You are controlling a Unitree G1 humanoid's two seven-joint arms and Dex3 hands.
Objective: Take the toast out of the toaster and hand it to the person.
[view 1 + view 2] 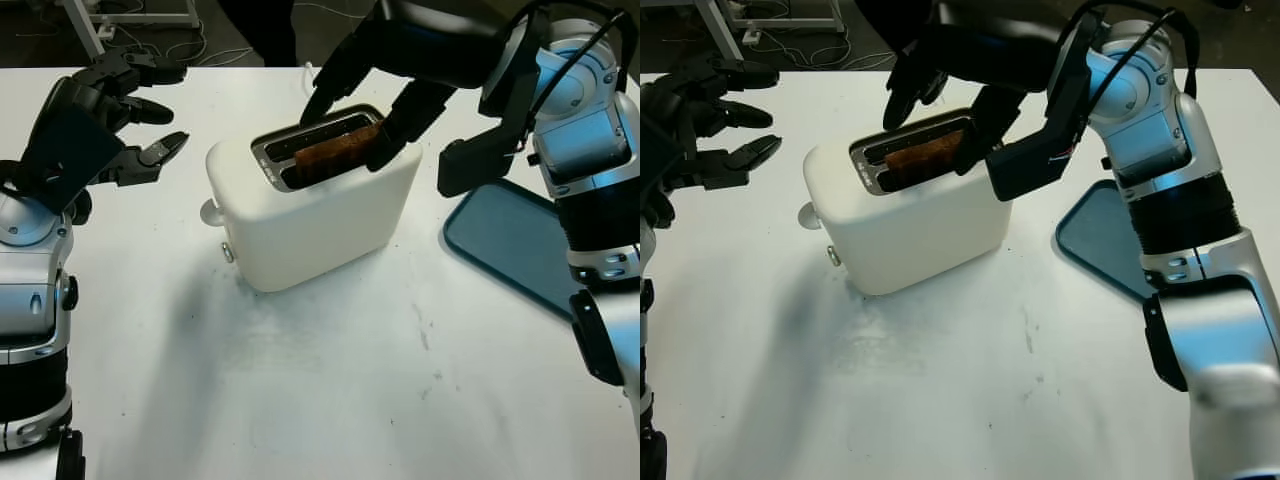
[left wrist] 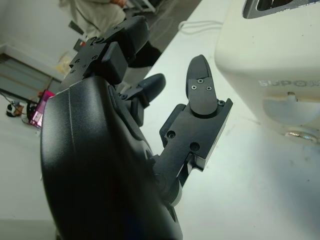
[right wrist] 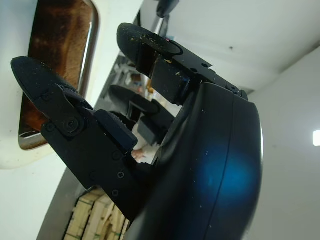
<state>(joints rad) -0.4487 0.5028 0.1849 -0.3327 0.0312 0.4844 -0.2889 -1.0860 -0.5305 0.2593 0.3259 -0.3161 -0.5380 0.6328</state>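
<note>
A white two-slot toaster [image 1: 310, 210] is standing near the middle of the white tabletop [image 1: 400, 380], turned at an angle. A slice of browned toast [image 1: 335, 150] is sitting in the slot closer to the robot, with its upper edge showing a little above the metal rim.

The right robot hand [image 1: 350, 105] is reaching in from the right side and is hanging directly over the top of the toaster. One black finger is pointing down at the far side of the slots, and another finger [image 1: 390, 135] is coming down at the right end of the toast. In the right wrist view the fingers [image 3: 42, 85] are apart, with the toast [image 3: 55, 60] seen beyond them, and they are not closing on it; the hand is holding nothing.

The left robot hand [image 1: 110, 115] is in the air above the far left part of the tabletop, well apart from the toaster, open and holding nothing.

A dark blue tray [image 1: 515, 245] is lying flat on the tabletop to the right of the toaster, partly under the right arm.
</note>
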